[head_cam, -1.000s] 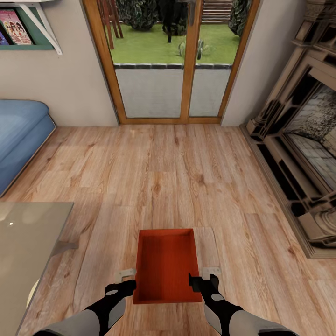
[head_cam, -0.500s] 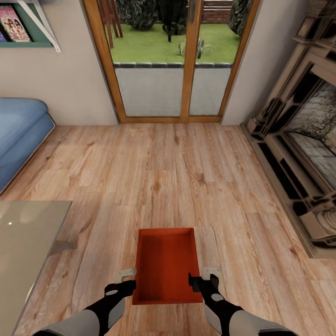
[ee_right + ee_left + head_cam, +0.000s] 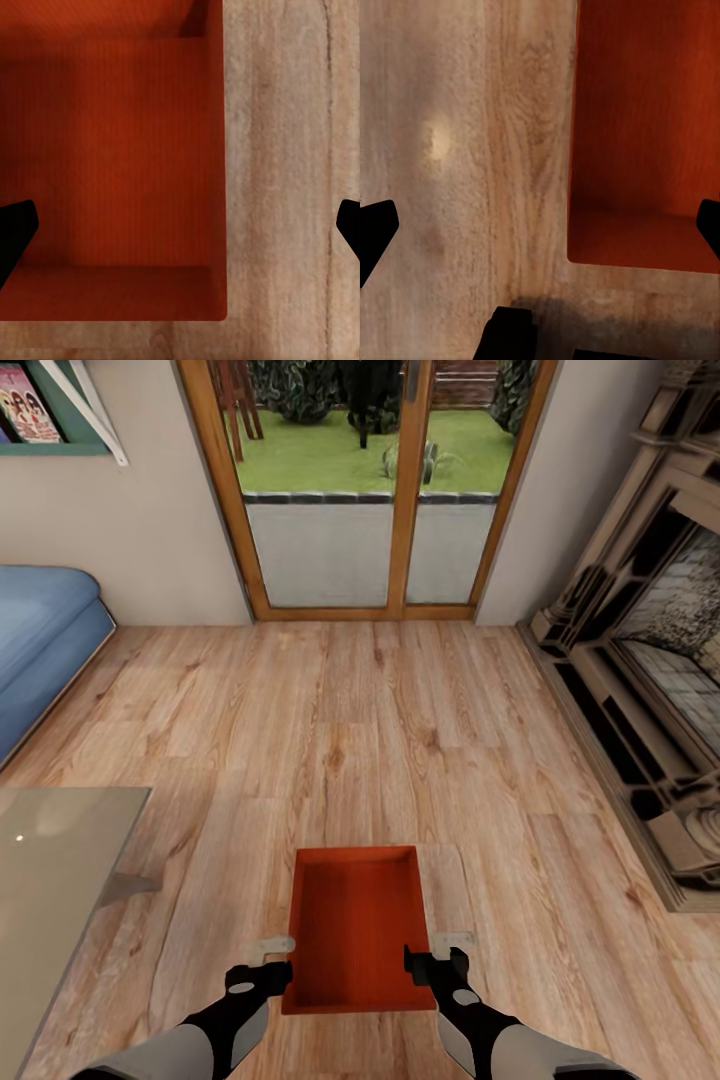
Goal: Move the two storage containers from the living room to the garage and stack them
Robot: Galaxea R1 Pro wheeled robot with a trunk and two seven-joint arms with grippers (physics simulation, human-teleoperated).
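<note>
Orange-red box (image 3: 352, 925) low on the wood floor (image 3: 400, 740) between both tools, in the living room.
From left: blue sofa (image 3: 40, 640) and glass table (image 3: 60, 880), then the left tool (image 3: 262, 970) spread apart astride the box's left wall, the open-topped box, the right tool (image 3: 432, 962) likewise spread over its right wall, glass doors (image 3: 370, 490) ahead, fireplace (image 3: 650, 660) far right.
</note>
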